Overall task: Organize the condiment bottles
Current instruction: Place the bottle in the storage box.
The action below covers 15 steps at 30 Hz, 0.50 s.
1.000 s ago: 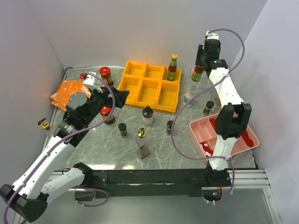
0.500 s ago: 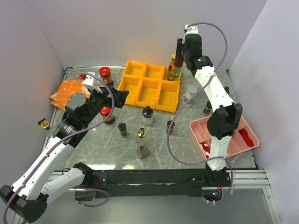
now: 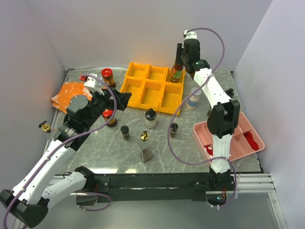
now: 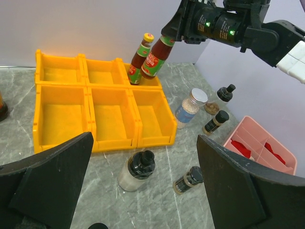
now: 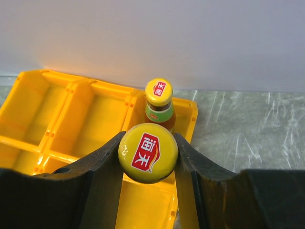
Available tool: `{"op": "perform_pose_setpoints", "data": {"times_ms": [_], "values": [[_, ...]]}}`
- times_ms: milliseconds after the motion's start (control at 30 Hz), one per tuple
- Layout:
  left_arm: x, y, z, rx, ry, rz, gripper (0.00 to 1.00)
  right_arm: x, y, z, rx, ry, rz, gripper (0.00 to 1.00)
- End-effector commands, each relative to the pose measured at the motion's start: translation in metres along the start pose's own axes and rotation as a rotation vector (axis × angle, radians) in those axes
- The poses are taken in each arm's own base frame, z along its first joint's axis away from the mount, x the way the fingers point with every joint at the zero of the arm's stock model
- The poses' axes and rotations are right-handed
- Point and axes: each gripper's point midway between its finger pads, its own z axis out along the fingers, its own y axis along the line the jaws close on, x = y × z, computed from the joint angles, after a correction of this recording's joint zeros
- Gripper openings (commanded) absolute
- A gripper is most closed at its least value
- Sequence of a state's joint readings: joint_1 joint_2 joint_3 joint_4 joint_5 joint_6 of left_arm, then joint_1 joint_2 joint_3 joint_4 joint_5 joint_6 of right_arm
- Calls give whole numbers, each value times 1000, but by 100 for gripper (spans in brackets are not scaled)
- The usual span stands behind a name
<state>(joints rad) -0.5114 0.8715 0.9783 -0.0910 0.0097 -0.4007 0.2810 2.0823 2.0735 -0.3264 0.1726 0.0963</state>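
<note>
Sauce bottle [image 4: 154, 60] — in right gripper [image 5: 148, 155] — has swung left over yellow bin [image 4: 62, 85].

Top cam looks down from behind the arms, toward 12 o'clock. Closer wrist cams both catch the same yellow tray [image 3: 143, 80].

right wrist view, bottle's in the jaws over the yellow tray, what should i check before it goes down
1. Grip: right jaws shut on either side of the held bottle near its yellow cap: ok.
2. Position: the held bottle hangs above the back right corner of the yellow tray: ok.
3. Clearance from the standing bottle already in that corner compartment: the two overlap in every view: cannot tell.
4. Free space: the tray's other five compartments are empty: ok.
5. Left jaws open, holding nothing, short of the tray: ok.
</note>
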Motion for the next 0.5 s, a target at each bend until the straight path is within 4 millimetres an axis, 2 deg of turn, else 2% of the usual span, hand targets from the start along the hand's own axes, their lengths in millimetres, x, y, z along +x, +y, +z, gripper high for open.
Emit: {"op": "perform_pose_setpoints", "data": {"times_ms": [0, 300, 333, 467], "values": [[-20, -8, -5, 22, -57, 24, 96, -71, 3, -5, -11, -251, 66, 0], [-19, -9, -5, 31, -50, 21, 97, -45, 2, 14, 1, -234, 59, 0], [-18, -8, -4, 27, -48, 22, 96, -34, 0, 17, 7, -216, 54, 0], [-20, -9, -5, 29, -54, 21, 96, -23, 0, 23, 10, -222, 49, 0]]}}
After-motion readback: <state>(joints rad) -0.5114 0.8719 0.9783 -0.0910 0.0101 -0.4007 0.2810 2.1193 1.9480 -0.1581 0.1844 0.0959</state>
